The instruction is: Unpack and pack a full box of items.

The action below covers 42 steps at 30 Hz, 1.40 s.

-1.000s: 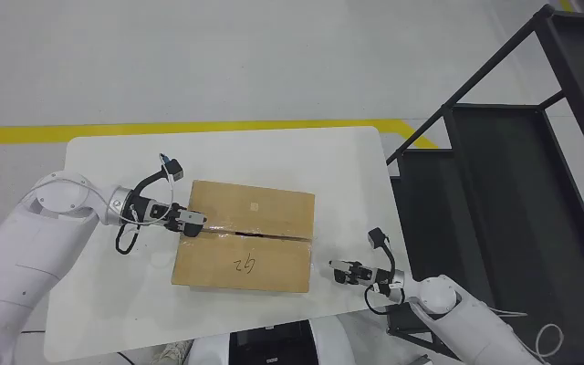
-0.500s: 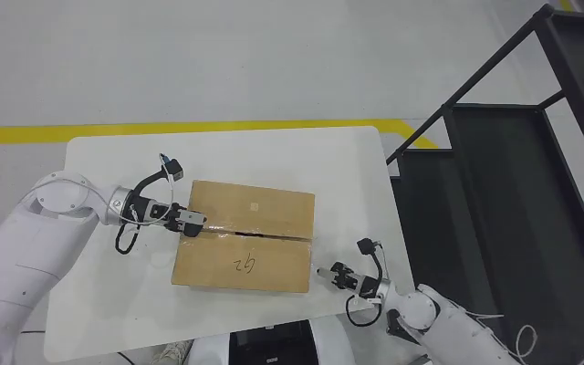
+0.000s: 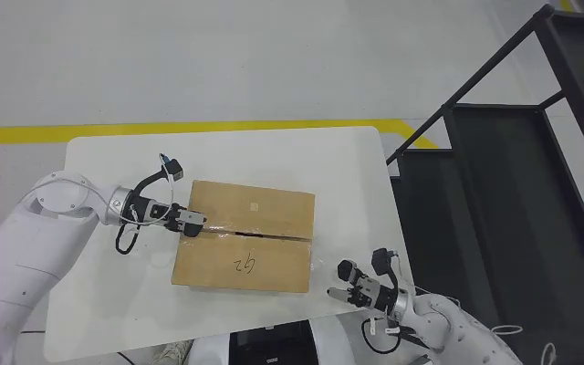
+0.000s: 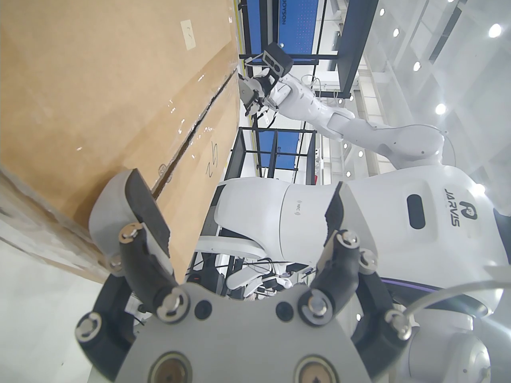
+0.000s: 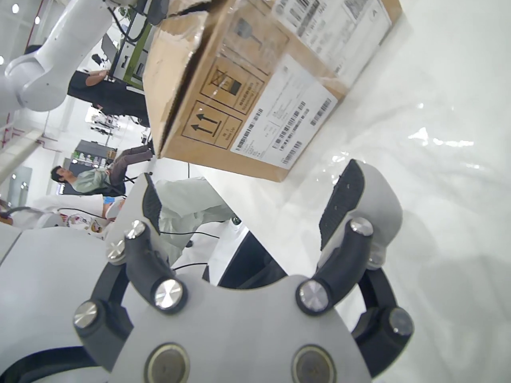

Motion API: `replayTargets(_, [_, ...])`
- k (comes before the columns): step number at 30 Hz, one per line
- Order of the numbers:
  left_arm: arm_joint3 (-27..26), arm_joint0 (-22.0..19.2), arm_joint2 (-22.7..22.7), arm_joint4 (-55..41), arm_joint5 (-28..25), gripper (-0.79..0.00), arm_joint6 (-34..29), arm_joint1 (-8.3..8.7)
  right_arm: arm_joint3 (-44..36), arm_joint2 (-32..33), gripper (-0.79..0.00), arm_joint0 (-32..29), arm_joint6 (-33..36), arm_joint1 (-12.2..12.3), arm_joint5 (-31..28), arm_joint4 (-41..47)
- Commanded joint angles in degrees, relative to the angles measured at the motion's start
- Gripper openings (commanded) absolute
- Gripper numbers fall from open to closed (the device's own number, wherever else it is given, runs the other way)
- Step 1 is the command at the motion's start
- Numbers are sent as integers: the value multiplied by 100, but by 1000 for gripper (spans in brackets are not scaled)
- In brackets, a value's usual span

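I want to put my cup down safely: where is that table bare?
The widest bare patch of table is the far strip between the box and the edge by the yellow floor line. The far right corner is bare too. Crowded: the box's left end and the near right corner, where the open jaws sit.

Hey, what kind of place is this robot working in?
Probably a robotics test hall or warehouse-style workshop: a painted yellow floor line, a black metal shelving rack beside the white table, and rows of high ceiling lights. The taped brown cardboard box suits packing work.
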Motion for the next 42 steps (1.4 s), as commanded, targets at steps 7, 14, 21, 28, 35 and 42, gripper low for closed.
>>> replayTargets(7, [0, 0, 0, 0, 0, 0, 0, 0, -219, -221, 0, -251, -1831, -161, 1905, -2372])
replayTargets(14, [0, 0, 0, 0, 0, 0, 0, 0, 194, -730, 0, -37, -2620, -376, 3385, -3395])
replayTargets(21, [0, 0, 0, 0, 0, 0, 0, 0, 458, -1033, 0, 206, -2594, -509, 3936, -3755])
replayTargets(28, [0, 0, 0, 0, 0, 0, 0, 0, 458, -1033, 0, 206, -2594, -509, 3936, -3755])
replayTargets(35, [0, 0, 0, 0, 0, 0, 0, 0, 344, -1080, 0, 215, -2070, -540, 4540, -4181])
replayTargets(42, [0, 0, 0, 0, 0, 0, 0, 0, 146, -1400, 0, 282, -1333, -691, 5567, -4776])
